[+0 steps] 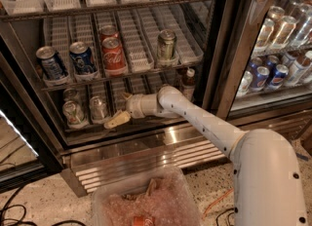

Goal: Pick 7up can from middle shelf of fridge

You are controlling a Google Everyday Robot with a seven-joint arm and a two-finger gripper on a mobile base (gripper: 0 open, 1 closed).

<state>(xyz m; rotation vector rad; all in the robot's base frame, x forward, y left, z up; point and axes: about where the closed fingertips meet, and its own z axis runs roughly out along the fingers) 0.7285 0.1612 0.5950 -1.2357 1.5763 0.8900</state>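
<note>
The fridge (229, 49) stands with its door open. The bottom shelf (146, 122) with white ribbed lane trays holds the silvery-grey 7up can (98, 107) at the left. A similar silvery can (73, 112) stands left of it. My gripper (117, 119) reaches into this shelf at its front edge. It sits just right of the 7up can and slightly lower, not touching it. Nothing shows in its hold.
The rack above holds two blue Pepsi cans (51, 64), red Coca-Cola cans (113, 54) and a greenish can (167, 45). A small bottle (189, 81) stands behind my arm. The adjoining cooler (278, 49) is crowded with cans. A clear plastic bin (146, 200) is on the floor.
</note>
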